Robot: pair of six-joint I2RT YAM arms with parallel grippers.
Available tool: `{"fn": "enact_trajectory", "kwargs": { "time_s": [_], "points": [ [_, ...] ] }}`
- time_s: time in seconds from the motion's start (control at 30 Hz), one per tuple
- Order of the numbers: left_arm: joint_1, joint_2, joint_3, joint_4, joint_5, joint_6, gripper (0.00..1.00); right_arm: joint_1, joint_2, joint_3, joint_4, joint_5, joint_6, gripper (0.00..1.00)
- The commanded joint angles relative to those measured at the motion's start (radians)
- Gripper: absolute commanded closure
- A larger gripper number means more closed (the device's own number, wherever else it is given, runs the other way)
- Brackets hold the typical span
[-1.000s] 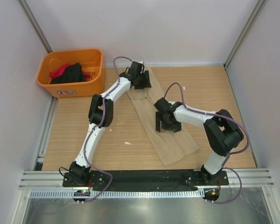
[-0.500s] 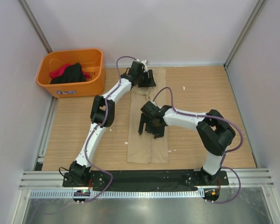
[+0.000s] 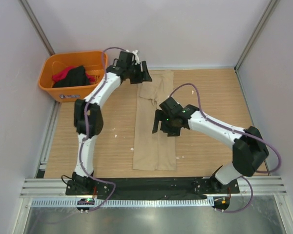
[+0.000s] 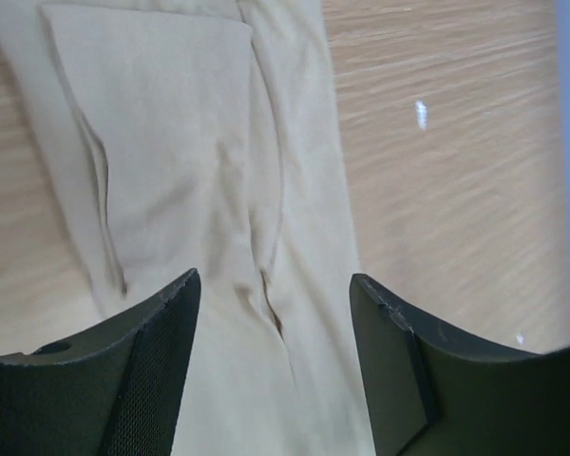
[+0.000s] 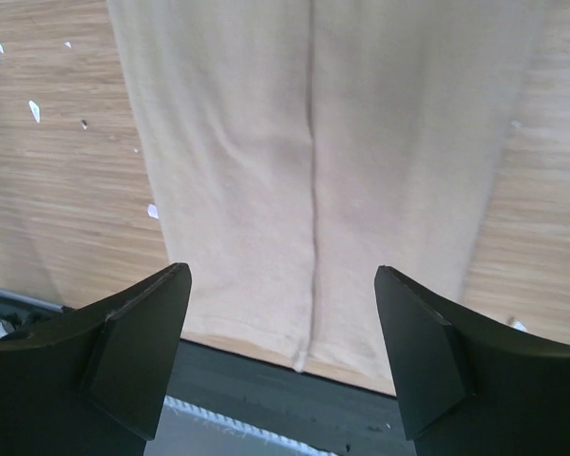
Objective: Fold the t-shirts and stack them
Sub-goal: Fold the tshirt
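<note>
So from the overhead cam, our left arm (image 3: 86,119) is stretched way out toward the back wall, elbow kicked out on the basket side, and the left gripper (image 3: 140,74) hangs at the far end of the tan trousers (image 3: 155,151). Our right arm (image 3: 219,130) reaches across to the left, with the right gripper (image 3: 162,127) over the middle of those same trousers. The trousers are folded into a long narrow strip lying flat on the wooden table (image 3: 215,97), running from the far edge to the near one, between the two arms. In the far-left corner there's the orange plastic basket (image 3: 78,92), with a black t-shirt (image 3: 77,75) and a red t-shirt (image 3: 63,73) bunched up inside. On the left wrist cam we see both fingers (image 4: 152,351) spread wide with nothing between them, just tan cloth with a folded-over flap below. Right wrist cam is the same deal: jaws wide apart and empty, looking down at the near end of the strip, a fold line running along its middle and the hem right by the dark rail (image 5: 266,389) at the table's near edge.
</note>
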Motion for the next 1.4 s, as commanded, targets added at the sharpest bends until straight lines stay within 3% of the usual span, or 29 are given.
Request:
{"fn": "enact_trajectory", "kwargs": {
  "time_s": [0.0, 0.13, 0.17, 0.27, 0.4, 0.43, 0.7, 1.03, 1.37],
  "points": [
    [0.002, -0.303, -0.197, -0.054, 0.06, 0.006, 0.35, -0.049, -0.124, -0.097, -0.063, -0.045, -0.061, 0.16],
    [-0.001, -0.569, -0.631, -0.048, 0.084, -0.007, 0.42, -0.102, -0.24, -0.267, -0.022, -0.139, -0.047, 0.22],
    [-0.004, -0.669, -0.822, -0.034, 0.103, -0.014, 0.45, -0.106, -0.294, -0.34, 0.02, -0.153, -0.029, 0.26],
    [-0.019, -0.807, -1.167, 0.016, 0.15, -0.071, 0.49, -0.128, -0.388, -0.489, 0.096, -0.226, 0.026, 0.32],
    [-0.05, -1.017, -1.466, 0.104, 0.204, -0.186, 0.5, -0.137, -0.429, -0.614, 0.231, -0.315, 0.095, 0.43],
    [-0.067, -1.042, -1.5, 0.139, 0.21, -0.209, 0.49, -0.137, -0.439, -0.631, 0.245, -0.329, 0.106, 0.48],
    [-0.09, -1.082, -1.65, 0.185, 0.198, -0.345, 0.44, -0.135, -0.434, -0.71, 0.279, -0.349, 0.114, 0.48],
    [-0.207, -1.078, -1.725, 0.19, 0.147, -0.441, 0.48, -0.137, -0.474, -0.752, 0.253, -0.329, 0.115, 0.48],
    [-0.21, -1.05, -1.779, 0.257, 0.127, -0.477, 0.54, -0.134, -0.459, -0.786, 0.288, -0.361, 0.102, 0.48]
  ]
}}
